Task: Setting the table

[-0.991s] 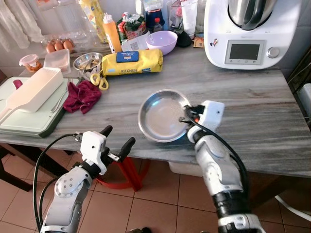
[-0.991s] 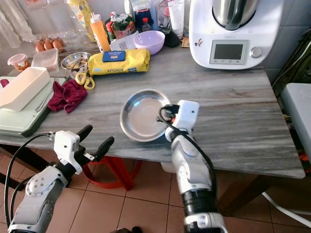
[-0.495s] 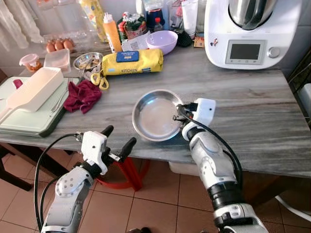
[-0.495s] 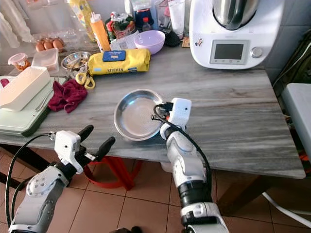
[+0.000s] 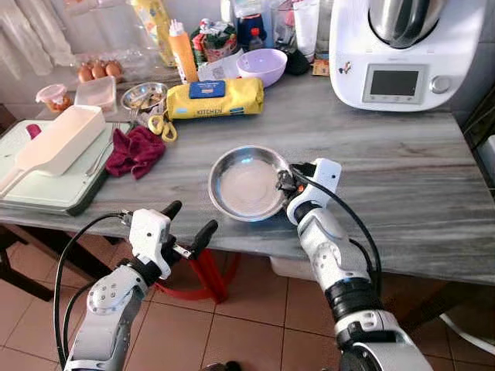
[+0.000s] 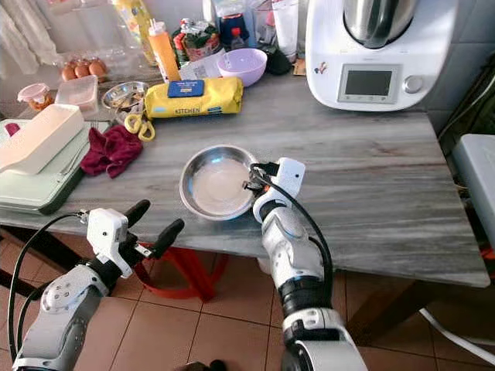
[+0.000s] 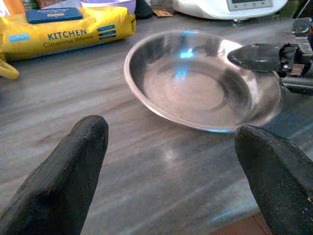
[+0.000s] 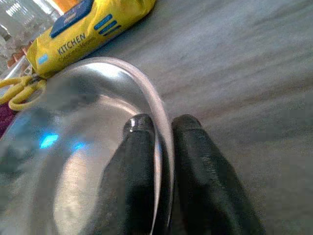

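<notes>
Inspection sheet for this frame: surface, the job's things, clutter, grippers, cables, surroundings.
Surface: grey wood-grain table, dry as far as visible.
Job's things: steel plate held near the table's front edge.
Clutter: yellow wipes pack, yellow scissors, red cloth, lilac bowl, orange bottle, eggs, white kitchen machine, green tray.
Grippers: right gripper pinching the plate's rim, one finger inside, one outside; left gripper open, above the table edge.
Cables: black cables looped along both arms.
Surroundings: terracotta tile floor, red stool under the table.
</notes>
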Robot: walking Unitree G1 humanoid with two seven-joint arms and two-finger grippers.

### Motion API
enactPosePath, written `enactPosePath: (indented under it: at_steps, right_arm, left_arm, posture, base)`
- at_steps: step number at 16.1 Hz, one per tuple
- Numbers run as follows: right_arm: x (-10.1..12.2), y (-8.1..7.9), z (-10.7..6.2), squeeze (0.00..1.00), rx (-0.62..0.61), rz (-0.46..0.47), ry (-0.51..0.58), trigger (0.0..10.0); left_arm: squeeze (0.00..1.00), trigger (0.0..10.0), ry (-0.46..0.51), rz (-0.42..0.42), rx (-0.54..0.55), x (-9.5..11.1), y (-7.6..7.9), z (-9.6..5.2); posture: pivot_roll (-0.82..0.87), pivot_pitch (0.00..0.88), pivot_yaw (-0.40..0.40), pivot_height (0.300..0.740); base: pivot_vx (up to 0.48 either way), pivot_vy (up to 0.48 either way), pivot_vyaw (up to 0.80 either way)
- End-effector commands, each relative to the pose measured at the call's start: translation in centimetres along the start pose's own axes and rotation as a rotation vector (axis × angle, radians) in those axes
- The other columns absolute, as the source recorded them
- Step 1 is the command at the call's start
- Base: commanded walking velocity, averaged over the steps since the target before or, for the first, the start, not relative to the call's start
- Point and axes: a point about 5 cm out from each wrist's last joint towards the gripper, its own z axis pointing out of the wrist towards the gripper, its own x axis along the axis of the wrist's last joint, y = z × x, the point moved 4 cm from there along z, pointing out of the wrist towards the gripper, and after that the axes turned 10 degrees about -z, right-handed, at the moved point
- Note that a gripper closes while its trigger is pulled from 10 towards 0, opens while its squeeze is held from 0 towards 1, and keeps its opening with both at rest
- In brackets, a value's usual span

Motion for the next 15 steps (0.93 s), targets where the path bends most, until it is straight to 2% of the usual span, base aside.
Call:
enactPosePath:
  at_steps: [1, 5, 9, 12, 13, 15]
  right_arm:
    - [-1.1, -0.5, 0.1, 1.00, -0.004, 0.033, -0.048, 10.0]
    - [-1.2, -0.1, 0.3, 1.00, -0.013, 0.019, -0.055, 10.0]
    - [-1.8, -0.9, 0.2, 1.00, 0.043, 0.065, -0.074, 10.0]
    - [-1.8, -1.2, 0.2, 1.00, 0.062, 0.028, -0.067, 10.0]
    - [-1.2, -0.8, 0.2, 1.00, 0.035, -0.038, -0.034, 10.0]
    - [-0.8, -0.5, -0.2, 1.00, 0.036, -0.095, 0.000, 10.0]
  left_arm:
    - [0.00, 10.0, -0.010, 0.015, 0.000, 0.2, -0.2, -0.4]
    - [0.00, 10.0, -0.009, 0.016, -0.005, 0.2, -0.3, -0.3]
    - [0.00, 10.0, -0.010, 0.011, -0.014, 0.2, -0.2, -0.2]
    - [0.00, 10.0, -0.009, 0.013, -0.011, 0.2, -0.2, -0.2]
    - [0.00, 10.0, -0.008, 0.014, -0.009, 0.2, -0.1, -0.3]
    - [0.00, 10.0, -0.007, 0.012, -0.008, 0.2, -0.1, -0.3]
  posture:
    - [-0.02, 0.101, 0.124, 0.740]
    - [-0.02, 0.096, 0.122, 0.740]
    - [-0.02, 0.096, 0.124, 0.740]
    - [-0.02, 0.099, 0.123, 0.740]
    - [-0.02, 0.101, 0.123, 0.740]
    - [-0.02, 0.103, 0.121, 0.740]
  base:
    - [0.000, 0.000, 0.00]
    - [0.000, 0.000, 0.00]
    - [0.000, 0.000, 0.00]
    - [0.000, 0.000, 0.00]
    - [0.000, 0.000, 0.00]
    - [0.000, 0.000, 0.00]
